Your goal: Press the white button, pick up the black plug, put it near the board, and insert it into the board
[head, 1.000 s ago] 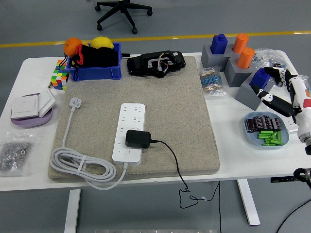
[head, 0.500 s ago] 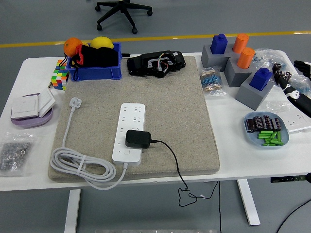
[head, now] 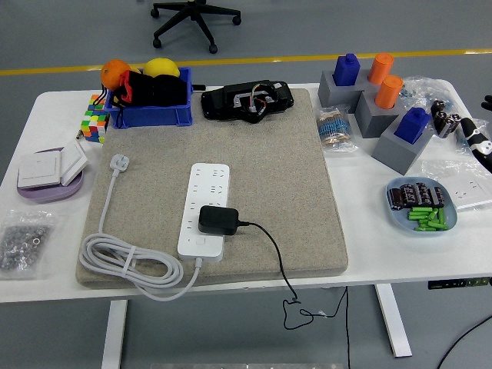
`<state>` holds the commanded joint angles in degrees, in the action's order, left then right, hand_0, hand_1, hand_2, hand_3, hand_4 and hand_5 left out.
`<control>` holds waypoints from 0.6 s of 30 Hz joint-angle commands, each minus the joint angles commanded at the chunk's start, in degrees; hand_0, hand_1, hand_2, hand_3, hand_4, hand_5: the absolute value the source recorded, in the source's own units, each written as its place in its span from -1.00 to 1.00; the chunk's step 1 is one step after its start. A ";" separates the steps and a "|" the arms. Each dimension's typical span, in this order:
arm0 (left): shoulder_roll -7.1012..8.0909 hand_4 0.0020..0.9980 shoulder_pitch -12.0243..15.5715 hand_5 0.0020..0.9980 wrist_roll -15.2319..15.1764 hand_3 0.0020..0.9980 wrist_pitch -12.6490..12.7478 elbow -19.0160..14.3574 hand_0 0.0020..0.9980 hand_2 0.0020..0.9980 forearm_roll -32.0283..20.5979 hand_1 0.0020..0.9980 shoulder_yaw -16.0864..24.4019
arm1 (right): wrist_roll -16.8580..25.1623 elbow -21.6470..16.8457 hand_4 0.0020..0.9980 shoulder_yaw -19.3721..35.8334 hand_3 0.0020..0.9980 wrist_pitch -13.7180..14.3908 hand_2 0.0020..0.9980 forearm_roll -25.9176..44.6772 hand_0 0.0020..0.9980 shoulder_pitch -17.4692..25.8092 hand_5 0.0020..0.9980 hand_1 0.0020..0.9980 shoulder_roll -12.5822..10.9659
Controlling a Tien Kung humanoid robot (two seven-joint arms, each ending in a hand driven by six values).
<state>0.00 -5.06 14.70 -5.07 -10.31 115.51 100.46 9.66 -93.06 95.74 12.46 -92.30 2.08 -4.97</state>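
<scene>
A white power strip [head: 204, 198] lies on the tan mat [head: 284, 169] in the middle of the table. The black plug [head: 217, 220] sits on the strip's near end, seated on its sockets. Its thin black cable [head: 270, 247] runs right and drops over the table's front edge. The strip's white cord [head: 131, 265] is coiled at the mat's front left, with its own white plug [head: 118, 162] lying further back. Only a sliver of my right hand [head: 480, 140] shows at the right edge, far from the strip. My left arm is out of the picture.
A blue bin [head: 149, 98] with fruit, a colour cube [head: 94, 122] and a black device [head: 247, 101] stand at the back. A purple dish [head: 48, 191] and a screw bag [head: 25, 239] lie left. Grey blocks [head: 392, 150] and a blue battery dish [head: 421, 207] stand right.
My right arm has pulled back to the right, from over the battery dish to almost outside the picture. The plug, strip and cables have not moved.
</scene>
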 joint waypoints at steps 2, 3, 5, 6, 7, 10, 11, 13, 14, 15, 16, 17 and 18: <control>0.00 0.07 -0.04 -0.25 0.02 0.38 0.04 0.00 0.25 0.26 -0.11 0.26 0.00 | -1.07 -0.04 0.74 0.15 0.26 -0.67 0.26 -0.34 0.56 -0.10 -0.14 0.41 -0.08; 0.00 0.07 -0.10 -0.25 0.04 0.38 0.04 0.00 0.25 0.26 0.07 0.26 0.16 | -1.51 -0.03 0.74 0.18 0.26 -0.96 0.26 -0.48 0.56 -0.17 -0.14 0.41 -0.14; 0.00 0.07 -0.23 -0.25 0.04 0.38 0.11 0.00 0.25 0.26 0.25 0.26 0.49 | -2.53 -0.04 0.73 0.27 0.25 -1.53 0.25 -0.83 0.55 -0.29 -0.15 0.40 -0.16; 0.00 0.07 -0.33 -0.25 0.01 0.38 0.16 0.00 0.25 0.26 0.11 0.26 0.47 | -2.95 0.00 0.73 0.30 0.25 -1.80 0.25 -1.04 0.55 -0.40 -0.15 0.40 -0.11; 0.00 0.07 -0.43 -0.25 -0.01 0.38 0.20 0.00 0.25 0.26 0.02 0.26 0.48 | -3.26 0.09 0.73 0.32 0.25 -2.04 0.25 -1.23 0.55 -0.53 -0.15 0.40 -0.04; 0.00 0.07 -0.51 -0.25 0.03 0.38 0.26 0.00 0.25 0.26 0.19 0.26 0.90 | -3.88 0.40 0.73 0.37 0.25 -2.67 0.25 -1.79 0.55 -0.77 -0.15 0.40 0.33; 0.00 0.07 -0.49 -0.25 0.02 0.38 0.29 0.00 0.25 0.26 0.19 0.26 1.06 | -3.85 0.45 0.71 0.29 0.24 -2.74 0.25 -1.83 0.54 -0.81 -0.16 0.39 0.39; 0.00 0.07 -0.50 -0.25 0.07 0.38 0.32 0.00 0.25 0.26 0.54 0.26 1.56 | -3.56 0.61 0.71 0.17 0.24 -2.80 0.25 -1.81 0.54 -0.89 -0.16 0.39 0.48; 0.00 0.07 -0.55 -0.25 0.11 0.38 0.32 0.00 0.25 0.26 0.72 0.26 1.77 | -3.32 0.75 0.71 0.20 0.24 -2.78 0.25 -1.80 0.54 -0.93 -0.16 0.39 0.50; 0.00 0.07 -0.60 -0.25 0.14 0.38 0.30 0.00 0.25 0.26 0.89 0.26 1.90 | -2.98 0.91 0.71 0.26 0.24 -2.68 0.25 -1.76 0.54 -0.95 -0.16 0.39 0.51; 0.00 0.07 -0.69 -0.25 0.20 0.38 0.25 0.00 0.25 0.26 1.03 0.26 1.95 | -2.32 1.15 0.71 0.36 0.24 -2.42 0.25 -1.62 0.54 -0.96 -0.16 0.39 0.50; 0.00 0.07 -0.79 -0.25 0.21 0.38 0.20 0.00 0.25 0.26 0.87 0.26 1.74 | -1.44 1.44 0.71 0.48 0.23 -1.97 0.24 -1.35 0.51 -0.96 -0.16 0.37 0.44; 0.00 0.07 -0.87 -0.25 0.18 0.38 0.19 0.00 0.25 0.26 0.57 0.26 1.47 | -0.84 1.60 0.71 0.58 0.23 -1.68 0.24 -1.17 0.51 -0.98 -0.16 0.37 0.41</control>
<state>0.00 -5.94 14.88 -4.88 -10.31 116.08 101.93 8.82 -91.46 96.32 10.78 -93.47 1.10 -4.56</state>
